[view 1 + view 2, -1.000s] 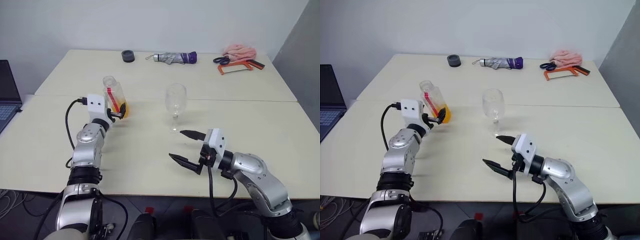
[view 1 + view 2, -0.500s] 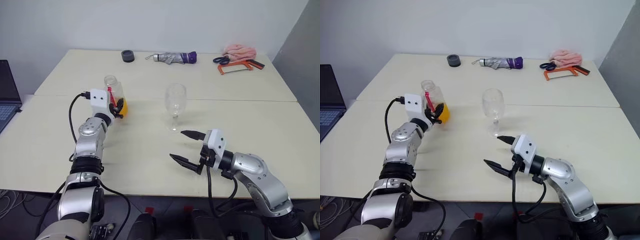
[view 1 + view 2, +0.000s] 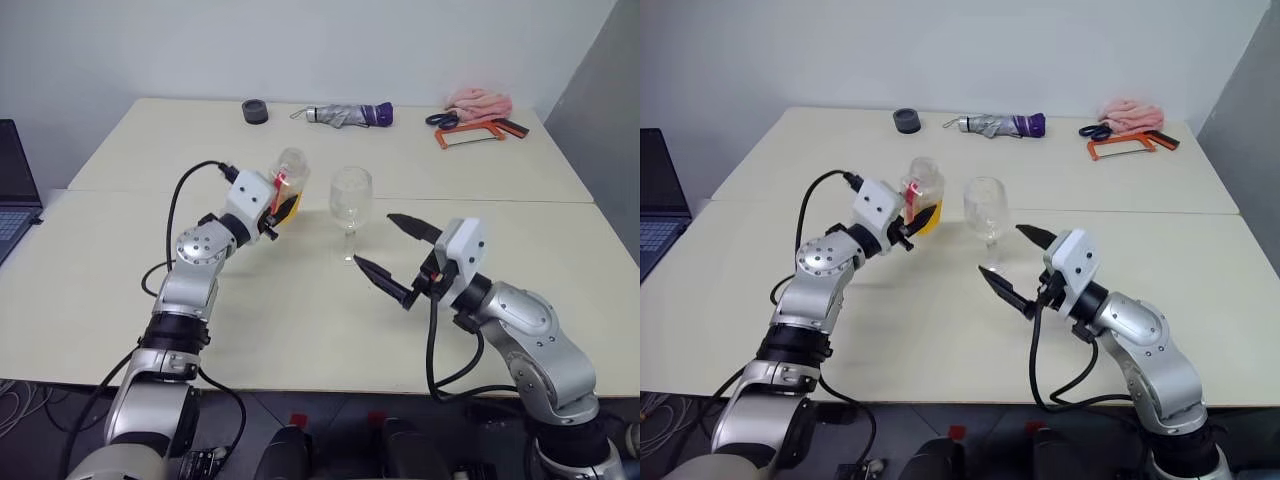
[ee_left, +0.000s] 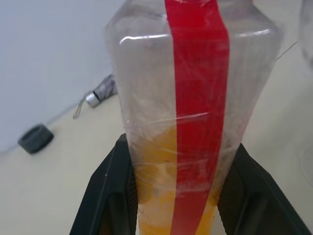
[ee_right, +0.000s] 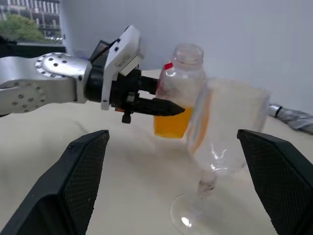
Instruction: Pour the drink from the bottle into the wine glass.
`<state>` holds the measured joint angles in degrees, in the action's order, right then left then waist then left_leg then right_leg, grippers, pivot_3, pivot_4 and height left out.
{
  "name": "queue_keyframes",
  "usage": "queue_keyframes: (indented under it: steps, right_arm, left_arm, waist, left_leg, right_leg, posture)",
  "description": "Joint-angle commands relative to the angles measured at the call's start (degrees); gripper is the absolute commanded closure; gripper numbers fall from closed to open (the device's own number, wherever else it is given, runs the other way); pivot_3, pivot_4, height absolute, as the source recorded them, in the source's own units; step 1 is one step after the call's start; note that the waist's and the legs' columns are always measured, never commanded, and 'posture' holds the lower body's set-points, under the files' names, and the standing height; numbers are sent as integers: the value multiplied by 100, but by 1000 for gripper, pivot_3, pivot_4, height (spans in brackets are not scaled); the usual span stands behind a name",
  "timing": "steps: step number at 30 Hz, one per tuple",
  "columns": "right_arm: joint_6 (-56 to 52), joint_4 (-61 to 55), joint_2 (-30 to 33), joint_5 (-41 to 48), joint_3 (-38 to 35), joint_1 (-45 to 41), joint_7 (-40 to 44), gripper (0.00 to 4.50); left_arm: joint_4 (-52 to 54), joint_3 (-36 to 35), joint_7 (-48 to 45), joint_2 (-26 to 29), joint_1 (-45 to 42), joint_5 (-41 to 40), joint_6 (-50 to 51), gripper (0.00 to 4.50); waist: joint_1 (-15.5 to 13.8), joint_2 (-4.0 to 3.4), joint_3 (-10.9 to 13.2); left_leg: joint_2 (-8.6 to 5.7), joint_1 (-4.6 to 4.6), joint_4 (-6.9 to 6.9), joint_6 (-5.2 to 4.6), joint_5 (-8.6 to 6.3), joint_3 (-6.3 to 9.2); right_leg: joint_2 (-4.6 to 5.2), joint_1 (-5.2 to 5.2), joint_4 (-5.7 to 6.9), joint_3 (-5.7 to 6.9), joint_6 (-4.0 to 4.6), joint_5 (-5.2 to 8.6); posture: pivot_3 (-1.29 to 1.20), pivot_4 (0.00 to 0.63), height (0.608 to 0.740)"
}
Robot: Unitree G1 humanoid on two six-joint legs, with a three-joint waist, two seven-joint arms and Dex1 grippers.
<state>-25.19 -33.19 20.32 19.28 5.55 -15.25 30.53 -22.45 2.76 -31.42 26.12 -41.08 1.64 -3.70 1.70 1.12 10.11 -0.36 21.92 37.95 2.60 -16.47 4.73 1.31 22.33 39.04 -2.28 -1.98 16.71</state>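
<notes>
- While the left gripper (image 3: 272, 212) is clamped on the lower body of the bottle (image 3: 288, 183), the bottle is lifted clear of the table (image 3: 300, 300) and leans a little toward the wine glass (image 3: 351, 200).
- Its mouth is uncapped, and the red label strip (image 4: 199, 98) runs down the side that faces the left wrist camera.
- Orange-yellow drink (image 3: 289, 209) fills only the bottom part of the bottle; the upper part is clear.
- Seen from the left wrist, both black fingers (image 4: 108, 186) press against opposite sides of the bottle, at the level of the liquid.
- The wine glass stands upright on the table just beside the bottle, to the robot's right of it, apart from it, with nothing in its bowl.
- The right gripper (image 3: 398, 262) hangs above the table near the foot of the glass, its two fingers spread wide and holding nothing.
- At the far edge of the table lie a dark round object (image 3: 256, 111), a folded umbrella (image 3: 350, 115), a pink cloth (image 3: 480, 102) and an orange-framed hacksaw (image 3: 470, 135).
</notes>
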Motion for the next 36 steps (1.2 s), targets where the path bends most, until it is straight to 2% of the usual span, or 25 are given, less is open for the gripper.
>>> queue_keyframes:
  steps: [1, 10, 17, 36]
  right_arm:
    - [-7, -117, -157, -10, -84, -152, -297, 0]
    - [-56, 43, -401, -427, 111, -243, -848, 0]
    - [-16, 119, -398, -596, 236, -278, -885, 0]
    - [-194, 124, -422, -766, 303, -327, -959, 0]
  left_arm:
    - [-98, 91, 203, 174, -504, 390, -616, 2819]
    - [-1189, 500, 641, 399, -1236, 1264, -1920, 2819]
    - [-1752, 692, 923, 439, -1561, 1691, -2624, 2819]
    - [-2776, 1164, 2166, 827, -2354, 2904, -3785, 2819]
  waist:
    - [-1, 0, 0]
    - [2, 0, 0]
    - [7, 0, 0]
    - [12, 0, 0]
  left_leg:
    - [0, 0, 0, -1, -1, 0]
    - [-7, 2, -1, -2, -1, -6]
    - [-8, 5, -1, -3, -1, -6]
    - [-10, 10, -1, -3, -2, -9]
  right_leg:
    - [1, 0, 0, 0, 0, 0]
    - [2, 4, 0, -3, 0, 0]
    - [1, 8, 0, -3, 0, 0]
    - [0, 14, 3, -1, 0, 0]
  posture:
    - [0, 150, 740]
    - [0, 150, 740]
    - [0, 150, 740]
    - [0, 150, 740]
